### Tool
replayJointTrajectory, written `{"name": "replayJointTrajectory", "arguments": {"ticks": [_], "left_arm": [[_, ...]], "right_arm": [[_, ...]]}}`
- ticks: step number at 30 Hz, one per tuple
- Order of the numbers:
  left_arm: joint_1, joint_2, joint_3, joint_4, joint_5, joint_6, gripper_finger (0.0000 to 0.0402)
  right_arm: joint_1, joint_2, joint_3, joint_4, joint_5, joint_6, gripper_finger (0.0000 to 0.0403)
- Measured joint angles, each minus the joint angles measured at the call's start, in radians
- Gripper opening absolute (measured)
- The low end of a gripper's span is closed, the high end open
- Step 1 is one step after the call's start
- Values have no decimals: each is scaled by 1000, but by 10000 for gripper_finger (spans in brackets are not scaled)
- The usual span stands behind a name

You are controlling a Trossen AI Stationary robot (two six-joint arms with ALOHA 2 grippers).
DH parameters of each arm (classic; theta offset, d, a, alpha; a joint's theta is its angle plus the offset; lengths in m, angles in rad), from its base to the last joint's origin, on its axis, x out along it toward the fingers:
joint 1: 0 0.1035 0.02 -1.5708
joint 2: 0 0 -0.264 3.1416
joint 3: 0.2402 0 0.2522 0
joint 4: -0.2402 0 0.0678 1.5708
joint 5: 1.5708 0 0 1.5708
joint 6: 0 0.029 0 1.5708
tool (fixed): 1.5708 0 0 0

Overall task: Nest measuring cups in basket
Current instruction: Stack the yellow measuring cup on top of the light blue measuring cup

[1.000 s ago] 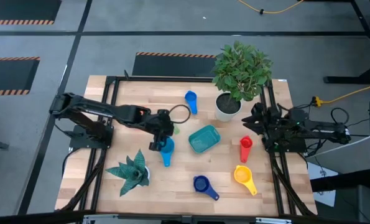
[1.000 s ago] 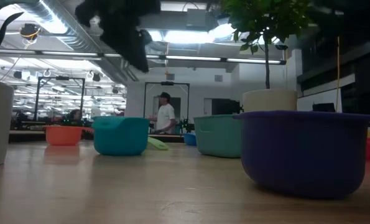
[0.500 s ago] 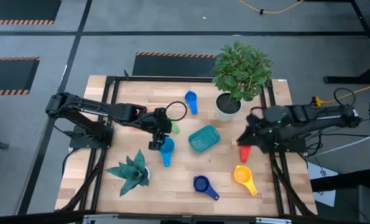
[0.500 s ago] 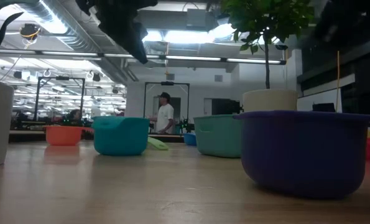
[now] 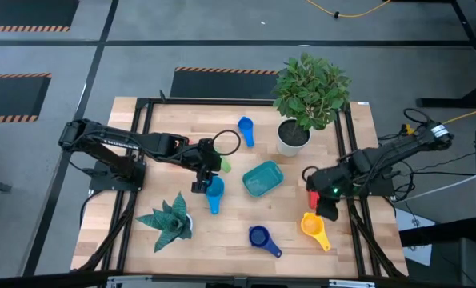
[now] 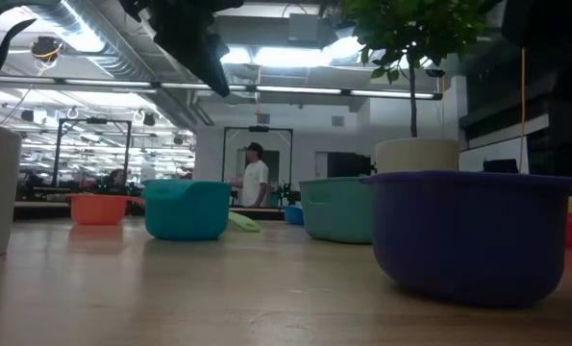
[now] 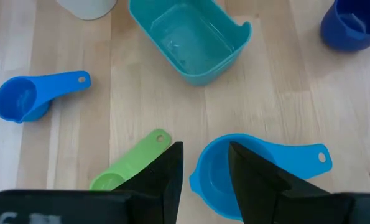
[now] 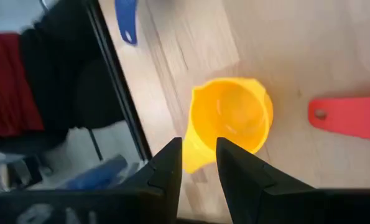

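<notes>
- The left arm reaches in from the left edge of the wooden surface point(image 5: 142, 232), and its left hand point(image 5: 202, 178) hovers well above the rim of the light blue cup point(image 5: 214, 192). In the left wrist view its two dark fingers point(image 7: 163, 180) stand a little apart with nothing between them, one over the green cup point(image 7: 132, 165) and one over the near rim of the light blue cup.
- A spiky green plant point(image 5: 167, 220) stands near the front left corner of the surface.
- The green cup lies just behind the left hand, mostly hidden under it in the high view.
- The mid blue cup point(image 5: 246, 128) lies toward the back of the surface, handle pointing toward the front edge, near the white pot point(image 5: 292, 138) of the leafy plant point(image 5: 311, 88).
- The teal basket point(image 5: 262, 178) sits near the middle of the surface, empty, with the light blue cup to its left and apart from it.
- The dark blue cup point(image 5: 262, 238) lies near the front edge, in front of the basket.
- An orange cup point(image 6: 98, 209) shows in the low view, far back on the left.
- The yellow cup point(image 5: 314, 227) lies at the front right, handle toward the front edge.
- The red cup point(image 5: 313, 194) lies just behind the yellow one, partly covered by the right arm.
- The right hand point(image 5: 327, 210) hangs over the spot between the red and yellow cups; its fingers point(image 8: 167, 171) are slightly parted and empty, above the yellow cup's near rim.
</notes>
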Motion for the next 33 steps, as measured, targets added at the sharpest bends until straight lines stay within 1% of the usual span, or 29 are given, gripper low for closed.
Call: {"name": "replayJointTrajectory", "arguments": {"ticks": [3, 8, 15, 25, 33], "left_arm": [[0, 0, 0, 1, 0, 0, 121], [0, 0, 0, 2, 0, 0, 121], [0, 0, 0, 3, 0, 0, 121], [0, 0, 0, 3, 0, 0, 121], [0, 0, 0, 3, 0, 0, 121]], "right_arm": [[37, 49, 0, -6, 5, -1, 104], [80, 129, -1, -9, 88, -7, 104], [109, 227, -2, -10, 182, -116, 104], [109, 319, -2, -9, 188, -184, 104], [108, 365, -2, -3, 187, -186, 104]]}}
